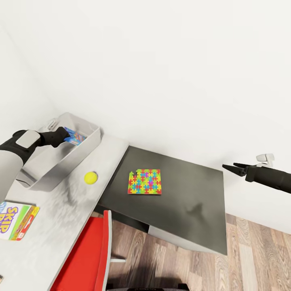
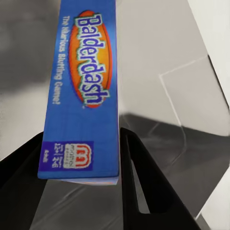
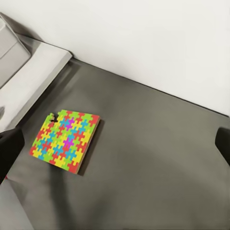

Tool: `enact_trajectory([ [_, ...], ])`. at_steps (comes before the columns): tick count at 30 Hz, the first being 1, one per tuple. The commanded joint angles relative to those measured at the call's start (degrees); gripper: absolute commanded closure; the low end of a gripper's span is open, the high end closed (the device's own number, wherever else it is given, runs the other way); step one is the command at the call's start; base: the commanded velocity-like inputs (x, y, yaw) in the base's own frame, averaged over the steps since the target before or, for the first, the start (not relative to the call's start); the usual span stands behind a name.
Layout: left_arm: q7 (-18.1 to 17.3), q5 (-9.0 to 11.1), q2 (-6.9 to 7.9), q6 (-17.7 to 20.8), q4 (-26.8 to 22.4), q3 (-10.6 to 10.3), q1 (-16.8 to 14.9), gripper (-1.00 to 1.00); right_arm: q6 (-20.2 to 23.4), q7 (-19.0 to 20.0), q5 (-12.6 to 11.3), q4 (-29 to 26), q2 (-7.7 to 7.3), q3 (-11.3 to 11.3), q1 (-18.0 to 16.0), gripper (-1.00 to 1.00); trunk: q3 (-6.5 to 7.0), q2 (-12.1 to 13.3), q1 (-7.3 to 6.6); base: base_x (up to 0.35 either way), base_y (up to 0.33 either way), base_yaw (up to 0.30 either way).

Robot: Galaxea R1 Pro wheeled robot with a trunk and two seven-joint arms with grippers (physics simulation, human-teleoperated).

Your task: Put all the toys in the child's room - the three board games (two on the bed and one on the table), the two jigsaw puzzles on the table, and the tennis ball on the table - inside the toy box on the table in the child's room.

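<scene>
1. the left arm is reaching across the pale-grey desk top [image 1: 48,226], its black left gripper [image 1: 64,135] hanging over the shallow light-grey toy box [image 1: 83,149].
2. its fingers are clamping the small blue "balderdash" game box [image 2: 81,96] above the tray's floor.
3. the right gripper [image 1: 231,167] is hovering past the dark corner section [image 1: 190,190], fingers parted and holding nothing, well apart from the multicoloured jigsaw square [image 1: 144,181].
4. the yellow-green tennis ball [image 1: 90,177] is lying just beside the tray.

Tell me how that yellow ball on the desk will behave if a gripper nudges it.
The ball is round and sits loose on the flat pale desk top, so it would probably roll. The drop to the dark lower section is close, so it may roll off.
</scene>
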Motion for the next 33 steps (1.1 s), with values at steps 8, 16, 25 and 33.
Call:
enact_trajectory([
  [8,-0.18,0.23,0.65,0.04,0.02,-0.39,-1.04,1.00,0.46,0.26,0.12,-0.02,0.02,-0.04,-0.04,-1.00,-0.82,-0.10,0.03,0.000,0.000,0.000],
  [16,-0.18,0.22,0.72,0.02,0.02,-0.43,-1.42,1.00,0.46,0.27,0.12,-0.02,0.00,-0.03,-0.04,-1.00,-1.56,-0.10,0.03,0.000,0.000,0.000],
  [25,0.05,0.25,0.65,-2.17,0.02,-0.40,-1.47,1.00,0.32,0.26,0.12,-0.02,0.08,0.05,0.18,-1.00,-1.88,-0.10,0.03,0.000,0.000,0.000],
  [33,1.85,0.20,0.57,-3.37,0.02,-0.46,-1.79,-1.00,0.21,0.27,0.12,-0.02,0.09,0.03,0.68,-1.00,-1.89,-0.10,0.03,0.000,0.000,0.000],
])
